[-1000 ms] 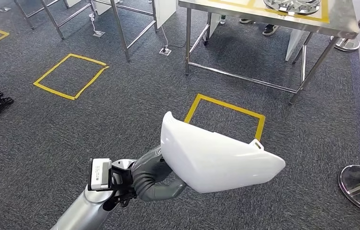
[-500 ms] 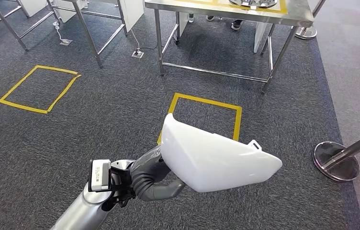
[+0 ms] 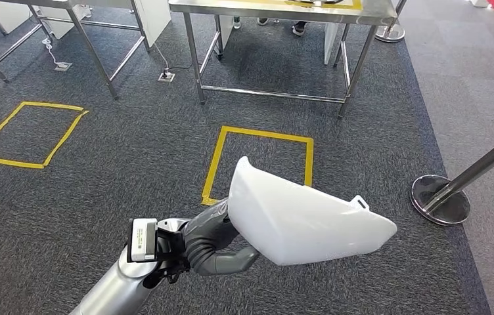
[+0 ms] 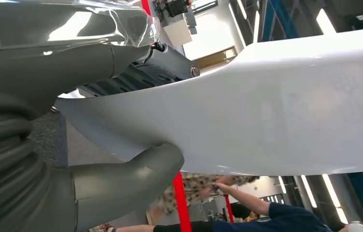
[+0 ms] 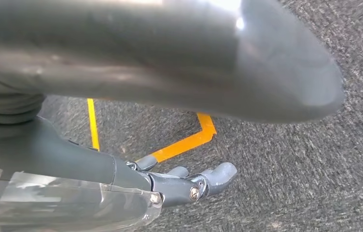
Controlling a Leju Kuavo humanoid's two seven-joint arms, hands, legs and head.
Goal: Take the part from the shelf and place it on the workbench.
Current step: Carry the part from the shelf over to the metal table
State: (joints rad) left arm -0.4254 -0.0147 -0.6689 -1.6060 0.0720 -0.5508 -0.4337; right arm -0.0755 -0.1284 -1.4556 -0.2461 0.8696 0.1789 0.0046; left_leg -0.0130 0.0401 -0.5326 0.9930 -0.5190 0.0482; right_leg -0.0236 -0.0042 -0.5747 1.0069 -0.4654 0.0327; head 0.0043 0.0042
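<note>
The left hand [image 3: 215,243] has the part [image 3: 303,220] up in the air over the carpet [image 3: 100,177], well short of the desk [image 3: 277,10] at the far end. It is a smooth, glossy white plastic shell, curved like a scoop, one end rising to a rounded peak and a small tab at the other end. From the left wrist view the thick grey thumb [image 4: 126,176] presses under the shell's lower edge and the darker fingers [image 4: 170,60] lie over its top side, so the fingers are clamped on the part [image 4: 276,106]. The ribbed grey cover runs back to a silver forearm, with a small white block at the wrist; no writing on it can be read.

The right hand [image 5: 179,181] hangs over the carpet, fingers apart and lightly curled, holding nothing.

The floor is dark grey, coarse-woven carpet. A yellow tape square [image 3: 257,164] lies just beyond the part, and a second tape square [image 3: 27,134] sits off to the left. The desk is brushed steel on thin metal legs. A round chrome stanchion base [image 3: 440,199] stands on the right.
</note>
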